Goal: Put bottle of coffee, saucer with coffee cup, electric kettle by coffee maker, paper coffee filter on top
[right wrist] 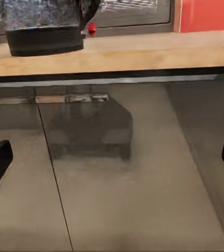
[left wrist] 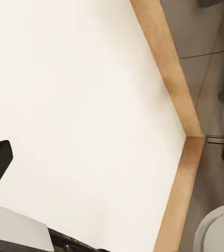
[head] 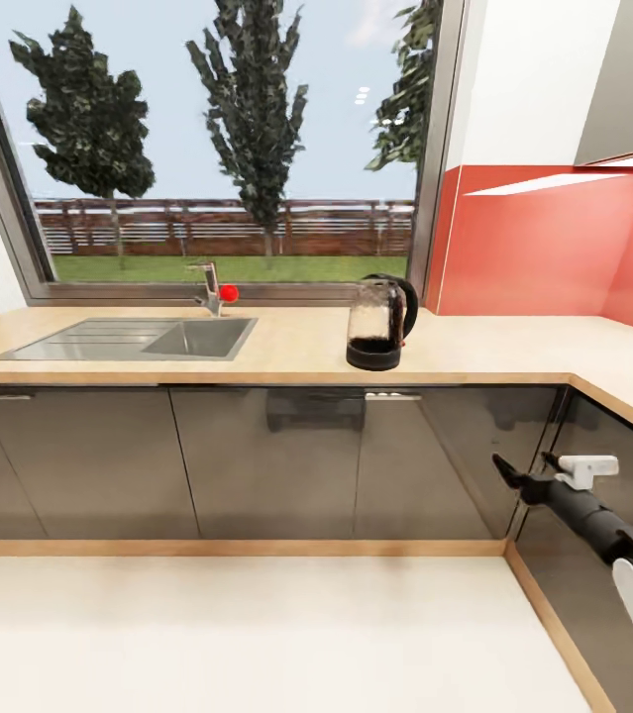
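Right tool (head: 526,471) reaches forward low before the dark cabinet fronts (head: 257,460), jaws wide, empty. Left tool (left wrist: 112,157) points down at the floor (left wrist: 75,105), also wide. Electric kettle (head: 380,323) stands upright on the counter (head: 296,347), right of the sink (head: 138,339).

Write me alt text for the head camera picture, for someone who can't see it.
An electric kettle stands on the kitchen countertop, to the right of an inset steel sink, under a window showing trees. Dark grey cabinet fronts run below, and the right gripper hangs open at the lower right, facing them.
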### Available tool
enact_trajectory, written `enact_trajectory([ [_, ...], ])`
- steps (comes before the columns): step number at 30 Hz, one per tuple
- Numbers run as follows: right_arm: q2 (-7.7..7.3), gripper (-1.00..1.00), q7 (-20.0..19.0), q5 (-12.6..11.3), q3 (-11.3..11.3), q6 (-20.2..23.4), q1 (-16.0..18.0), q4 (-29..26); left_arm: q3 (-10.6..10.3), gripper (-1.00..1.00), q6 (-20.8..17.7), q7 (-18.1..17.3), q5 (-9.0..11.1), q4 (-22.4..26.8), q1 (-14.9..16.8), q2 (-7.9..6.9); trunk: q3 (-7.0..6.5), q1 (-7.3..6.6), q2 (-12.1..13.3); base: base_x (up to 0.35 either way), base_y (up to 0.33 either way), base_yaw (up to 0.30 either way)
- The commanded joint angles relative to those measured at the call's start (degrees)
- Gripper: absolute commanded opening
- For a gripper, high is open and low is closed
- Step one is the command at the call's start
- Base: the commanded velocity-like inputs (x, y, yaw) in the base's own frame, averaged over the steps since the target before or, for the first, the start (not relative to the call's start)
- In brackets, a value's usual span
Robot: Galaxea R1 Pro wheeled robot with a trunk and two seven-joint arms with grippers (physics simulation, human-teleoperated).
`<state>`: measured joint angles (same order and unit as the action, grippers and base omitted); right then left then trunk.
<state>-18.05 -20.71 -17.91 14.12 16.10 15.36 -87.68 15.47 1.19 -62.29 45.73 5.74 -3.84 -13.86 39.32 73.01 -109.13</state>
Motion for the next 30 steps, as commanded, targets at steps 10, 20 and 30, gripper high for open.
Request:
enact_trajectory([
  [10,0.02,1.0,0.11,-1.48,-0.01,5.56,14.41,-0.59,0.1,1.0,2.95,0.04,-0.2,0.14,-0.02,0.81,0.05,0.0,-0.02,0.0,0.0,0.0],
  [20,1.57,1.0,11.17,-1.72,-8.77,13.13,24.27,-0.42,0.26,1.0,3.34,0.07,-0.2,0.07,-0.02,1.91,0.05,0.0,-0.02,0.023,-0.018,0.0],
  [30,3.76,1.0,21.78,-1.03,-13.64,13.71,26.0,-0.02,3.75,1.0,3.29,0.09,-0.2,-0.03,-0.02,2.0,0.05,0.0,-0.02,0.108,-0.091,0.0],
])
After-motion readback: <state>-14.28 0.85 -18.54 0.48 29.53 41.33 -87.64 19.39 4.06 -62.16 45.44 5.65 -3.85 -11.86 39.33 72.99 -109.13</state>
